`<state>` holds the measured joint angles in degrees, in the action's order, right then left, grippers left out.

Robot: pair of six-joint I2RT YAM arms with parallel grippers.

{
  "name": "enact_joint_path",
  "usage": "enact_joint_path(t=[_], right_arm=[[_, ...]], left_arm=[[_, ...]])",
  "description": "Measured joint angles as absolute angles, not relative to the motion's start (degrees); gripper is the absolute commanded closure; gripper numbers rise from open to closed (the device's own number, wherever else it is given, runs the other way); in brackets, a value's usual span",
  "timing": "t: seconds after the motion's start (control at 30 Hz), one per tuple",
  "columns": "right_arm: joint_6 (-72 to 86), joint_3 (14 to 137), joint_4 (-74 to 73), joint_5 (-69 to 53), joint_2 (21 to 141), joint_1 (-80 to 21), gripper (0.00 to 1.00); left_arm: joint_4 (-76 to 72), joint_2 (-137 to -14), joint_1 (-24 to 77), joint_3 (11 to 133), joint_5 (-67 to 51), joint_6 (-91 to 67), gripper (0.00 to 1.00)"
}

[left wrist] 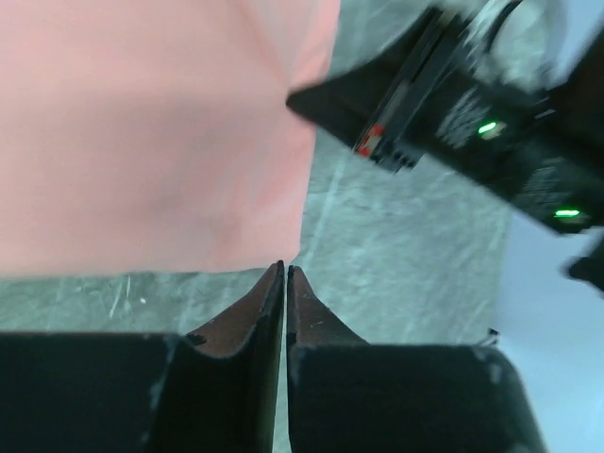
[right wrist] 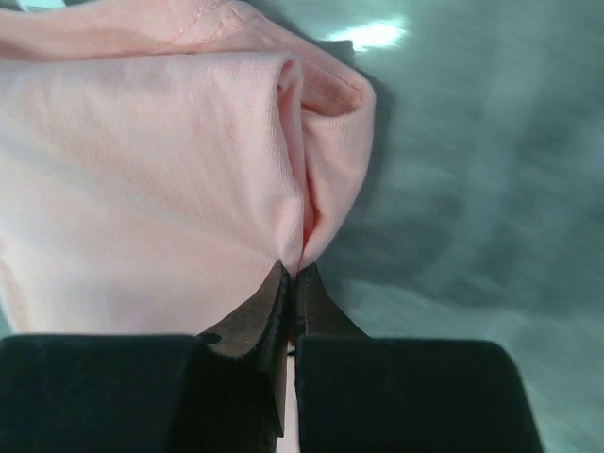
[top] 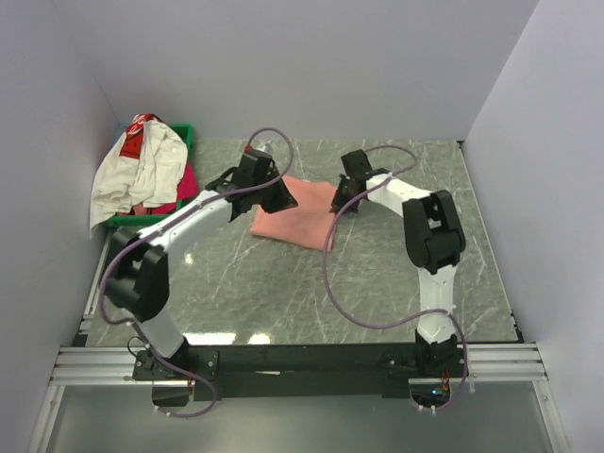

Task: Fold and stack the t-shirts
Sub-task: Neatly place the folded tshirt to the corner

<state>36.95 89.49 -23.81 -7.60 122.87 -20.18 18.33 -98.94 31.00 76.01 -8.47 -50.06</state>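
1. The green tray point(top: 185, 132) in the far left corner holds the magenta shirt point(top: 187, 185), with the white shirt point(top: 142, 170) heaped over it and spilling over the rim.
2. The salmon shirt point(top: 297, 219) lies on the table point(top: 377, 283), outside the tray.
3. The right gripper point(right wrist: 293, 271) is pinched on the salmon shirt's fold.
4. The left gripper point(left wrist: 285, 270) has its fingers nearly together in the air above the shirt. No cloth is caught between them.

Soft, even overhead light; pale glare on the table point(top: 283, 283); both wrist views blurred

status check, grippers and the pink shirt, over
right gripper shut on salmon-pink shirt corner. left gripper shut above the shirt, empty. white shirt heaped on green tray, out of the way.
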Motion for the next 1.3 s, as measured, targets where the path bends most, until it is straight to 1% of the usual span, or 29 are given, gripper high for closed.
enact_joint_path(t=[0.13, 0.27, 0.5, 0.63, 0.87, 1.03, 1.3], right_arm=[[41.5, 82.0, -26.1, -0.8, 116.4, -17.0, 1.00], [46.3, 78.3, -31.3, 6.3, 111.2, -11.9, 1.00], [56.1, 73.1, -42.8, 17.3, 105.4, -2.7, 1.00], [60.6, 66.8, -47.3, 20.1, 101.8, 1.9, 1.00], [64.6, 56.8, -52.1, 22.0, 91.3, 11.6, 1.00], [64.5, 52.6, -52.5, 22.9, 86.2, 17.0, 1.00], [61.5, 48.6, -52.7, 23.3, 81.4, 25.8, 1.00]], left_arm=[[19.3, -92.7, 30.3, 76.0, -8.2, -49.1, 0.89], [20.2, -88.4, 29.9, 75.2, -8.3, -48.3, 0.89], [22.1, -85.7, 29.7, 73.3, -10.2, -47.0, 0.89], [22.2, -84.9, 29.7, 72.2, -11.7, -46.3, 0.89], [22.1, -81.6, 29.7, 68.9, -13.8, -46.0, 0.90], [22.1, -81.0, 29.7, 68.4, -14.9, -45.7, 0.90], [21.7, -81.0, 29.7, 68.4, -16.3, -45.7, 0.90]])
